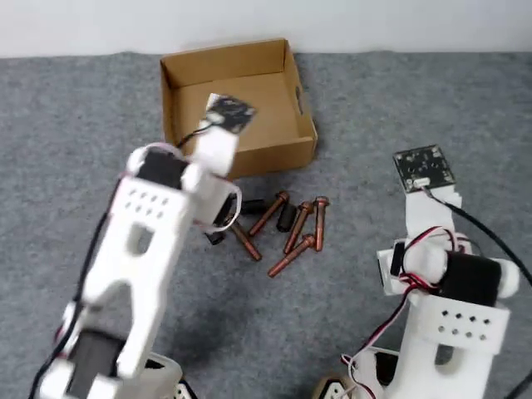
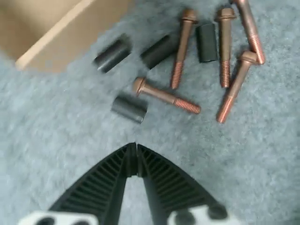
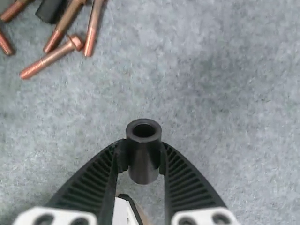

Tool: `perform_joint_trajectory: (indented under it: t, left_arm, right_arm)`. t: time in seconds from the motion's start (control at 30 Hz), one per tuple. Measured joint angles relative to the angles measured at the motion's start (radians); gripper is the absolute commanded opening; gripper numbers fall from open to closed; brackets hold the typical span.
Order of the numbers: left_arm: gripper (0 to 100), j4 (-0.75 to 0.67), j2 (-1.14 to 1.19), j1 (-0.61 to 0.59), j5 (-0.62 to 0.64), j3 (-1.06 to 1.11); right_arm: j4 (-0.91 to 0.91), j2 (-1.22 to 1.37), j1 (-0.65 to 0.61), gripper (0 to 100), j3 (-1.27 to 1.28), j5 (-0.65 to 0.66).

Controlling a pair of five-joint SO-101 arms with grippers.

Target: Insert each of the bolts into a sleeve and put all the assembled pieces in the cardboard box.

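Right gripper (image 3: pixel 142 149) pinches a black sleeve (image 3: pixel 143 159) upright in its wrist view; left gripper (image 2: pixel 136 154), pressed together, hovers low over grey carpet (image 2: pixel 51 136). Cardboard box (image 1: pixel 274 158) stands behind five copper bolts (image 2: pixel 166 97) and four loose sleeves (image 2: pixel 129 108)

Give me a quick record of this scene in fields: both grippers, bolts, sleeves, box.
left gripper: shut, empty, above the carpet near the parts
right gripper: shut on one sleeve
bolts: five, loose on the carpet
loose sleeves: four, lying among the bolts
cardboard box: open, beside the pile, no pieces seen inside
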Motion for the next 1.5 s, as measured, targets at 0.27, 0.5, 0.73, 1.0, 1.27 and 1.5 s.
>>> perform_joint_trajectory:
  t: [0.27, 0.5, 0.73, 1.0, 1.27, 1.5]
  left_arm:
    - [1, 0.063, 0.417, 0.086, -0.109, -0.347]
    - [11, 0.083, 0.669, 0.118, -0.176, -0.666]
    - [12, 0.133, 0.899, 0.124, -0.186, -0.888]
    - [12, 0.135, 1.065, 0.124, -0.186, -1.082]
    - [12, 0.137, 1.178, 0.124, -0.186, -1.198]
    - [12, 0.137, 1.254, 0.126, -0.183, -1.241]
  right_arm:
    - [0.000, -0.002, 0.000, 0.9, 0.038, 0.000]
    - [0.000, -0.002, 0.000, 0.9, 0.038, 0.000]
    - [0.000, -0.002, 0.000, 0.9, 0.038, 0.000]
    - [0.000, -0.002, 0.000, 0.9, 0.038, 0.000]
    - [0.000, -0.002, 0.000, 0.9, 0.038, 0.000]
    - [0.000, -0.002, 0.000, 0.9, 0.038, 0.000]
